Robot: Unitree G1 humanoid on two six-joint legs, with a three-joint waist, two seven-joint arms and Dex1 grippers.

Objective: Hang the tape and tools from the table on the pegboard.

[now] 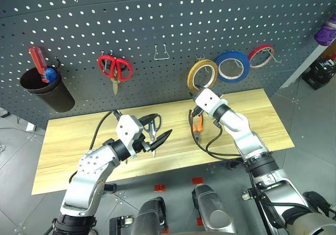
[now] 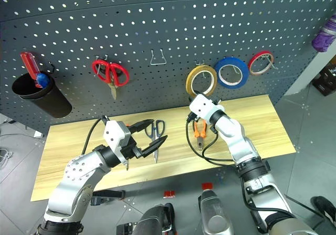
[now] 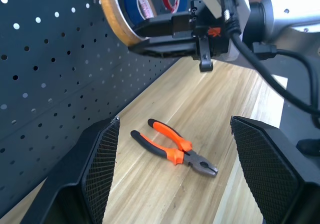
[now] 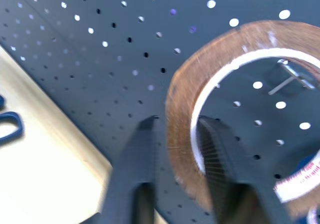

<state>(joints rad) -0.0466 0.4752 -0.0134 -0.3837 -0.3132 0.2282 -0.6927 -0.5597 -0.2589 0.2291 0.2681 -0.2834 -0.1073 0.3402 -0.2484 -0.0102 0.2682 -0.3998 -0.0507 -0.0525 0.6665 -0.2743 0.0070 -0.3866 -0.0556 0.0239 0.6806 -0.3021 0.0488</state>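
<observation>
- We see the tape [image 1: 202, 74] as a thin yellow-tan ring with a pale inner face, standing upright against the pegboard [image 1: 157, 30], just beside the wider blue roll [image 1: 233, 65].
- In the right wrist view a metal hook [image 4: 292, 78] shows through the ring's hole; we cannot tell whether the ring hangs on it.
- The right gripper [image 4: 175, 134] is up at the pegboard with the ring's lower rim between its two fingers, one inside the ring and one outside. Whether they press on the rim or stand slightly off it we cannot tell.
- The left gripper [image 2: 149, 135] is spread wide and holds nothing, hovering over the table [image 1: 68, 140] in front of the pegboard.
- The blue-handled scissors [image 2: 155, 132] lie flat on the table below the pegboard, partly hidden by the left gripper.
- The orange-and-black pliers [image 3: 172, 151] lie on the table under the tape; from the head views the right arm covers much of them.
- The red-handled scissors [image 1: 114, 69] hang on the pegboard, and the thin red roll [image 1: 261, 56] sits past the blue one.
</observation>
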